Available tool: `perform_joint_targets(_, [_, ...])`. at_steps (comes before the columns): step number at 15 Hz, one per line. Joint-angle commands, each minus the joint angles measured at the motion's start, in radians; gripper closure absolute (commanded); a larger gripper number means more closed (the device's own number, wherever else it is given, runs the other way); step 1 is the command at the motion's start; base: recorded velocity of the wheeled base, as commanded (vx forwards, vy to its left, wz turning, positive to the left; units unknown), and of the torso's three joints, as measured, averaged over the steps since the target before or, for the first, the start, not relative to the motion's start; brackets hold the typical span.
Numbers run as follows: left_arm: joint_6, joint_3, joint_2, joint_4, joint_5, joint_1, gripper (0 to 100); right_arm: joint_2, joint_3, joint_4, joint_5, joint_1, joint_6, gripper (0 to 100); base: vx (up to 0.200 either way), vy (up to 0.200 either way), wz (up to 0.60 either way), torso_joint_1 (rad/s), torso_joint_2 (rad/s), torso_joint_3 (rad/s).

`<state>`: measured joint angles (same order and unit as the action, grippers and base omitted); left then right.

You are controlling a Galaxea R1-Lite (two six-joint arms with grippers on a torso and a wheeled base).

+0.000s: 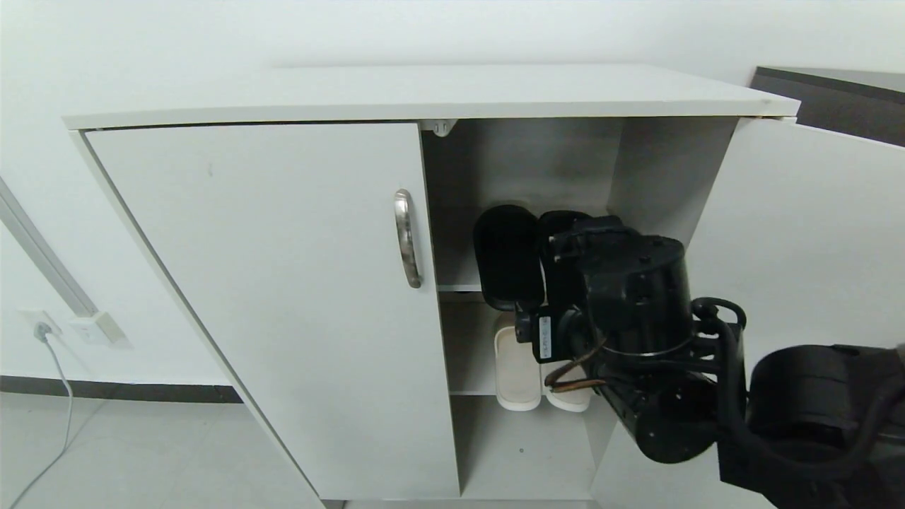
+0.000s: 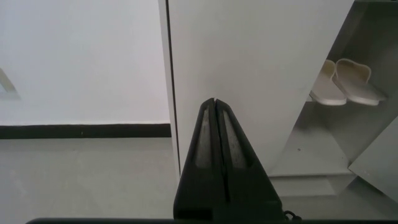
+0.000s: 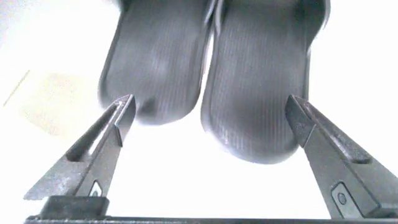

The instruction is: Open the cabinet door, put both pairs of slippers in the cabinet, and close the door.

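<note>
The white cabinet (image 1: 424, 92) has its left door (image 1: 269, 283) closed and its right door (image 1: 799, 233) swung open. A pair of black slippers (image 1: 505, 258) rests on the upper shelf, one end hanging over the shelf edge. Below them a pair of white slippers (image 1: 516, 367) lies side by side on the middle shelf, the white slippers (image 2: 348, 81) also seen past the closed door. My right arm's wrist (image 1: 629, 297) is at the opening. The right gripper (image 3: 210, 102) is open, fingers apart just short of the black slippers (image 3: 261, 81). The left gripper (image 2: 214, 102) is shut, empty, facing the closed door.
A metal handle (image 1: 406, 237) sits on the closed door's inner edge. The bottom compartment (image 1: 523, 445) holds nothing. A wall socket with a cable (image 1: 42, 329) is low on the left. Grey floor (image 2: 81, 180) lies before the cabinet. Dark furniture (image 1: 834, 99) stands behind the open door.
</note>
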<state>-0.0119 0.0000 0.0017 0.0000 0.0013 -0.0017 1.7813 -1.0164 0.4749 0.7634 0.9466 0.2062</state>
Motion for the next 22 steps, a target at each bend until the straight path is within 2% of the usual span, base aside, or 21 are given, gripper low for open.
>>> perform_joint_targets(1, [-0.002,0.0,0.0,0.0,0.0,0.0,100,-0.06,0.088,0.044,-0.03,0.014,-0.002,100,0.0,0.0,0.0,0.0,0.0,0.0])
perform_joint_targets(19, [-0.002,0.0,0.0,0.0,0.0,0.0,100,-0.025,0.108,0.045,-0.047,-0.005,0.001,100,0.0,0.0,0.0,0.0,0.0,0.0])
perform_joint_targets(22, [-0.003,0.0,0.0,0.0,0.0,-0.001,100,-0.026,0.11,0.045,-0.047,-0.005,0.001,100,-0.2,0.0,0.0,0.002,0.0,0.001])
